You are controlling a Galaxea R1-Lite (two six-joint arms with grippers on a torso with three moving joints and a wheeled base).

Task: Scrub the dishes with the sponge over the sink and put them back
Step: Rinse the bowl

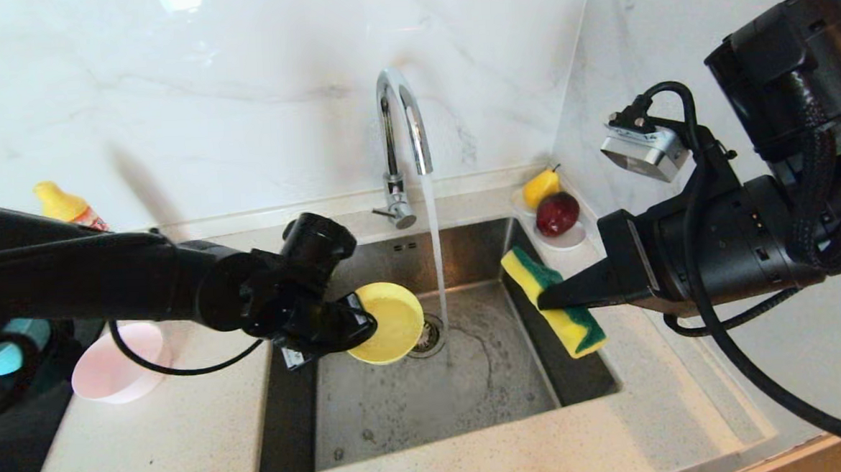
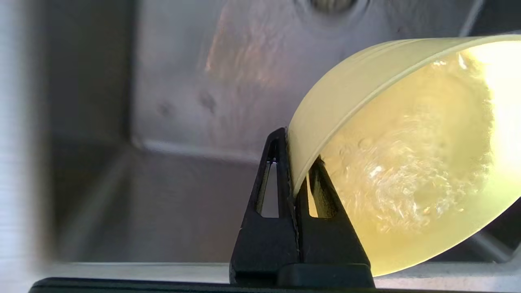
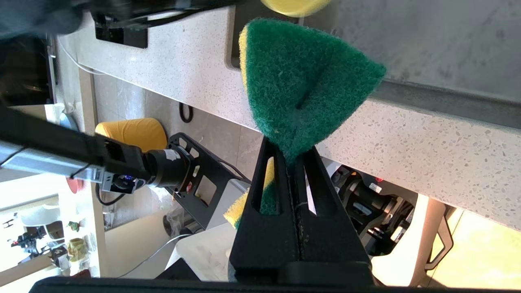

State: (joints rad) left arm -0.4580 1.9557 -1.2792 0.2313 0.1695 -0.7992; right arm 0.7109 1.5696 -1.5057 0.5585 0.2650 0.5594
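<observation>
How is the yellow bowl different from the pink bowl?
The yellow bowl is tilted on its side over the sink, while the pink bowl lies on the counter to the sink's left. The left gripper pinches the yellow bowl's rim; nothing holds the pink bowl. The yellow bowl has clear water inside. Both are small round bowls of similar size.
</observation>
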